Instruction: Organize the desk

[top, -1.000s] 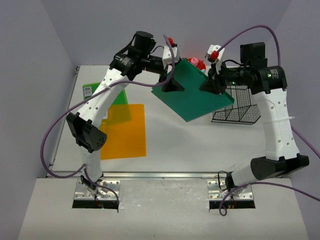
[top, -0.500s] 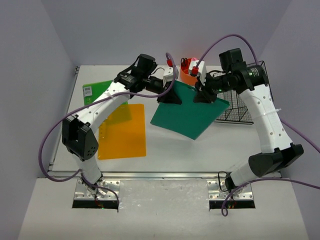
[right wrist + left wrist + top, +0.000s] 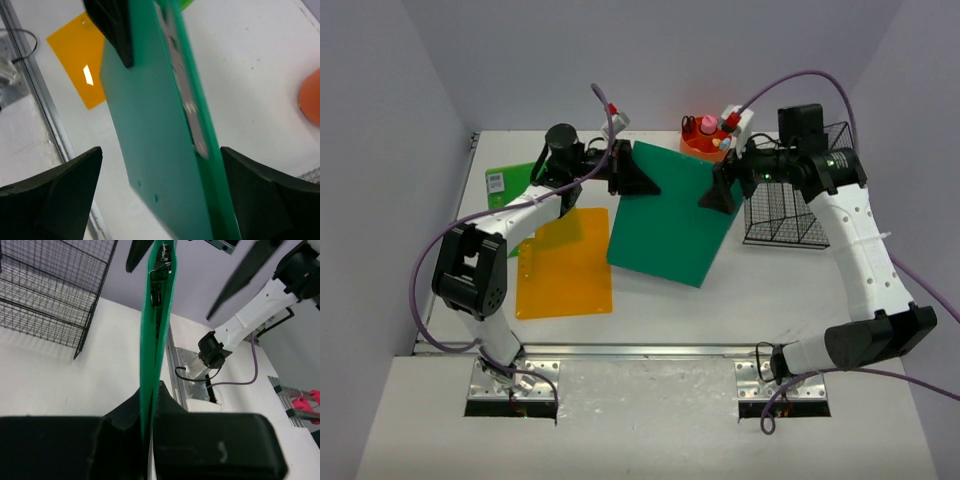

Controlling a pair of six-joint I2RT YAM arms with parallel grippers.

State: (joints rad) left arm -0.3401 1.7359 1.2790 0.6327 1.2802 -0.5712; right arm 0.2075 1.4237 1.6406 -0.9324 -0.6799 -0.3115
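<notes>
A dark green folder hangs tilted over the middle of the white desk, its low corner near the surface. My left gripper is shut on the folder's upper left edge; in the left wrist view the folder stands edge-on, pinched in the jaws of that gripper. My right gripper is open at the folder's right edge. The right wrist view has its fingers spread wide on either side of the folder, touching nothing.
An orange sheet lies flat at the front left, with a bright green sheet behind it. A black wire basket stands at the right, and an orange cup with small items is at the back centre.
The folder has dropped and swung left toward the desk. My left gripper closed on its edge, and my right gripper let go and opened wide.
</notes>
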